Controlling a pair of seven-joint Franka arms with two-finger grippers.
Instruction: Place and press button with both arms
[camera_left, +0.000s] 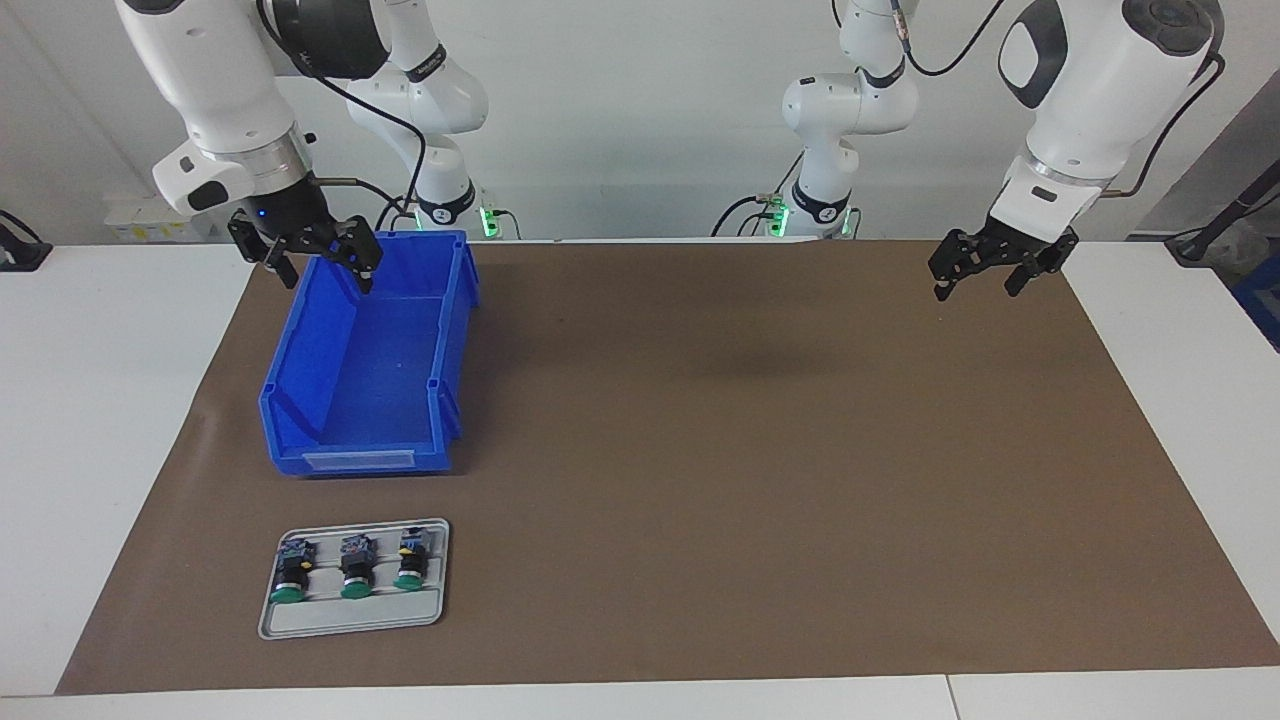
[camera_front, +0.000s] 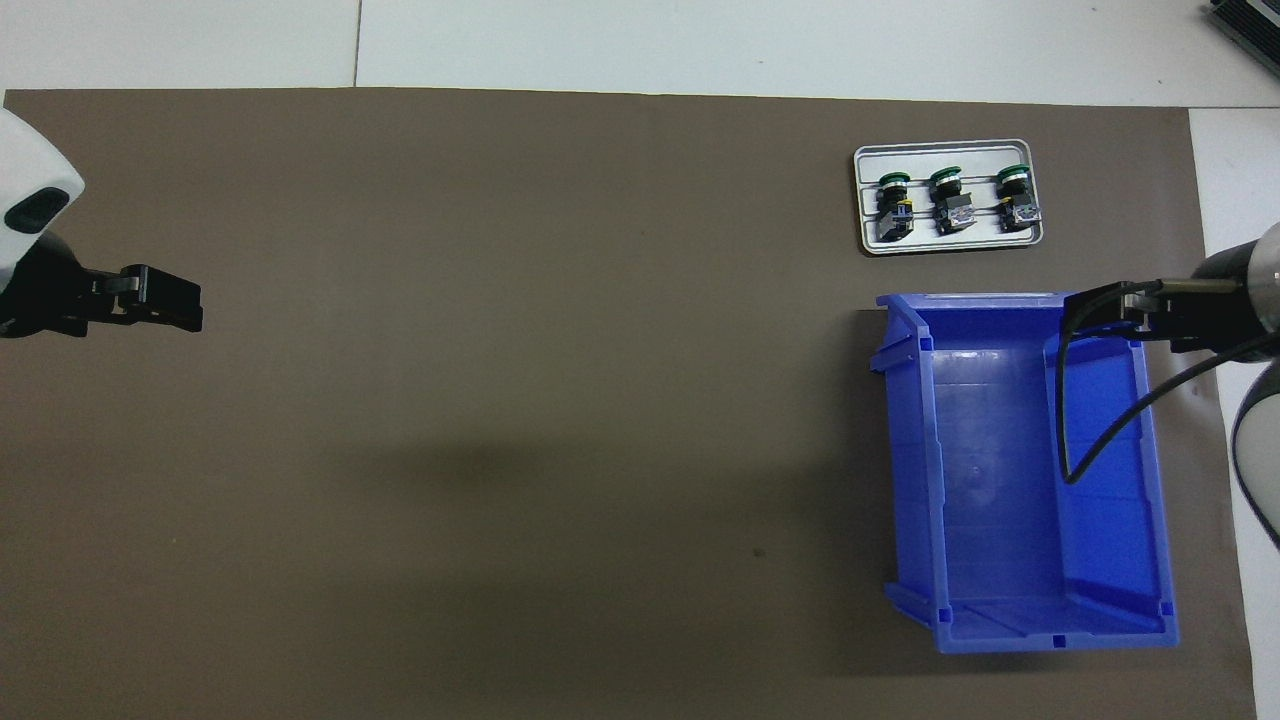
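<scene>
Right hand (camera_left: 322, 268) over bin (camera_left: 330, 410) — wrist cut off overhead; buttons (camera_left: 345, 568) tiny.

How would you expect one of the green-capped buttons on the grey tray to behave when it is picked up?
Each button looks rigid, small and probably light. It lies on its side on the grey tray, and its round green cap could let it roll or pivot if nudged. The blocky base seems the steadier place to grip; the smooth cap may slip.

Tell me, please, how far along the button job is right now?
Nothing looks done: all three buttons lie on the grey tray, and the blue bin is empty. The right gripper hangs open over the bin; the left gripper waits open. Picking, placing and pressing remain.
</scene>
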